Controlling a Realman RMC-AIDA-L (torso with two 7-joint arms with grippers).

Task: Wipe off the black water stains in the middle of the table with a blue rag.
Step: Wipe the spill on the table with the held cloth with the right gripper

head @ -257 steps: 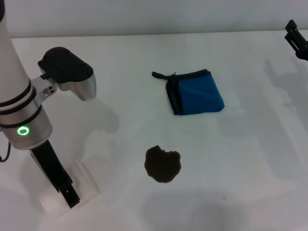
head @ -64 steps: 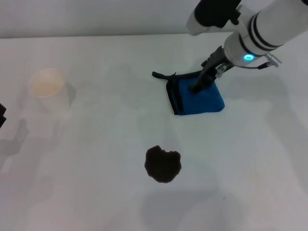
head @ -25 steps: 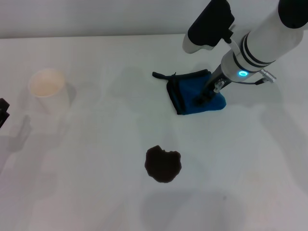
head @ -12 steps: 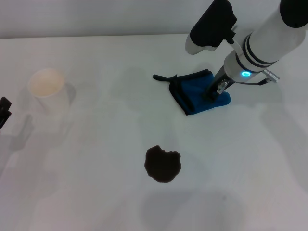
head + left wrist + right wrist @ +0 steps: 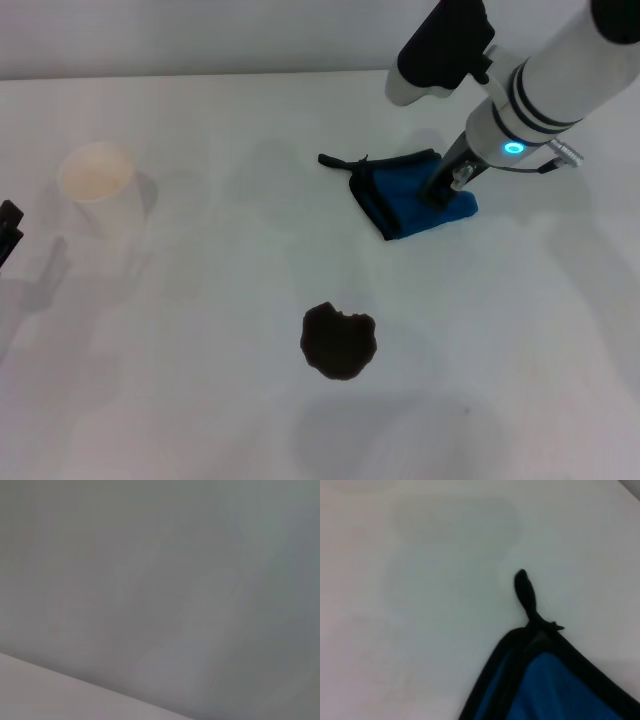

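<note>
The blue rag (image 5: 403,203) lies on the white table (image 5: 200,330) at the back right, bunched, with its black loop pointing left. My right gripper (image 5: 441,189) presses down into the rag's right part and is shut on it. The right wrist view shows a rag corner (image 5: 560,690) with black edging and the loop (image 5: 525,592). The black water stain (image 5: 339,341) is a lobed dark blotch in the middle front, well apart from the rag. My left gripper (image 5: 8,232) is parked at the left edge, only partly in view.
A white paper cup (image 5: 97,185) stands upright at the left of the table. The left wrist view shows only a plain grey surface.
My right gripper came down on the rag and closed on it. The rag has bunched up, turned and shifted a little to the right. The stain has not moved, but the cup has.
</note>
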